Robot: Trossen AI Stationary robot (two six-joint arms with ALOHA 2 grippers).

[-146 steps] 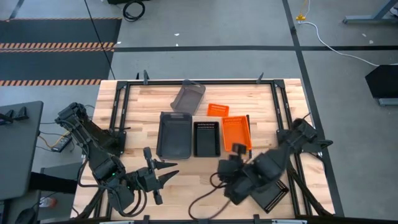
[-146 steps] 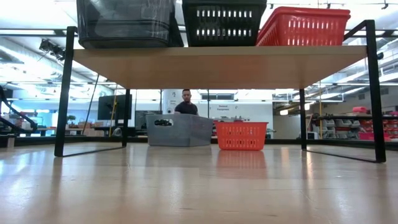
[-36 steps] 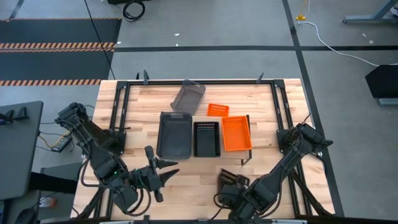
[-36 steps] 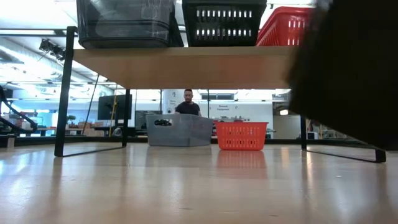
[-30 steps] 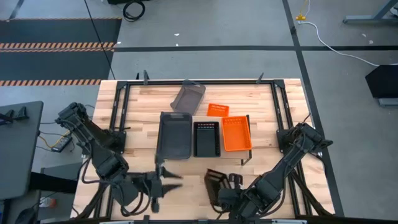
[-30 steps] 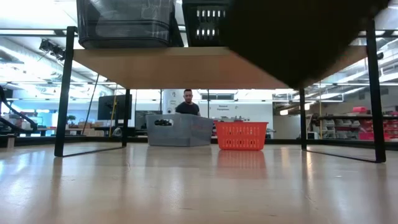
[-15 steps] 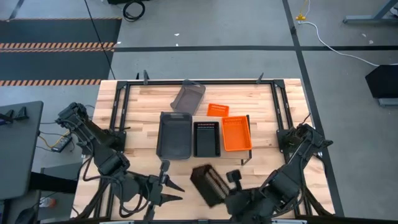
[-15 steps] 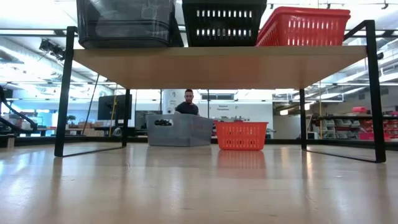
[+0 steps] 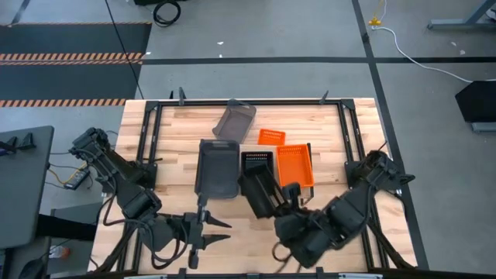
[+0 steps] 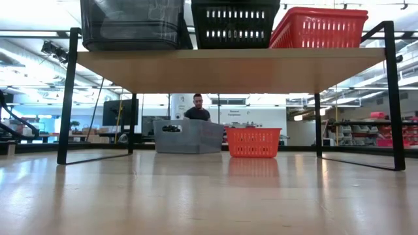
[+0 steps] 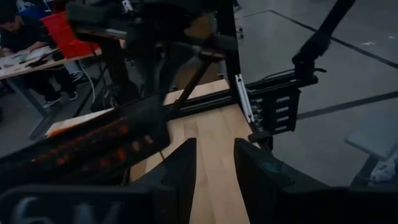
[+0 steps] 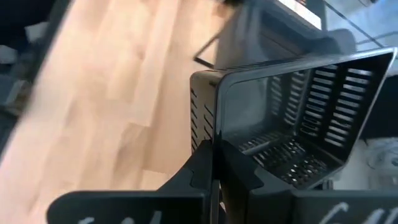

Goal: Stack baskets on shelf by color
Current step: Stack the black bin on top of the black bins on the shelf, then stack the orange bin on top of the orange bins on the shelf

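Observation:
The shelf (image 10: 222, 65) carries a grey basket (image 9: 217, 167), a black basket (image 9: 258, 159) and an orange basket (image 9: 294, 164) side by side. Another black perforated basket (image 9: 260, 192) hangs tilted over the shelf's near edge, with my right gripper (image 9: 284, 203) shut on it. My left gripper (image 9: 203, 231) stands open near the table's front edge, left of it, with nothing between its fingers. Beyond the shelf, a grey basket (image 9: 235, 118) and a small orange basket (image 9: 271, 136) rest on the table top. My right gripper pinches one wall of the black basket at its rim (image 12: 214, 140), which stands edge-on between the two fingers, one finger inside and one outside. The fingers slant down from the table's near right. The basket is lifted clear and tilted, its open side (image 12: 298, 118) toward the wrist camera.
The shelf's thin black legs (image 10: 65, 98) stand on the table top. Black frame rails (image 9: 151, 132) run along the table's left, right and far edges. A person (image 10: 197, 108) sits in the room beyond the table. Bare wood lies under the shelf and in front of it.
My right gripper has risen from low over the near part of the table and gone toward the shelf, rolling as it went. The black basket has come with it, turned about, and has left the low view, where it hid the shelf's right part.

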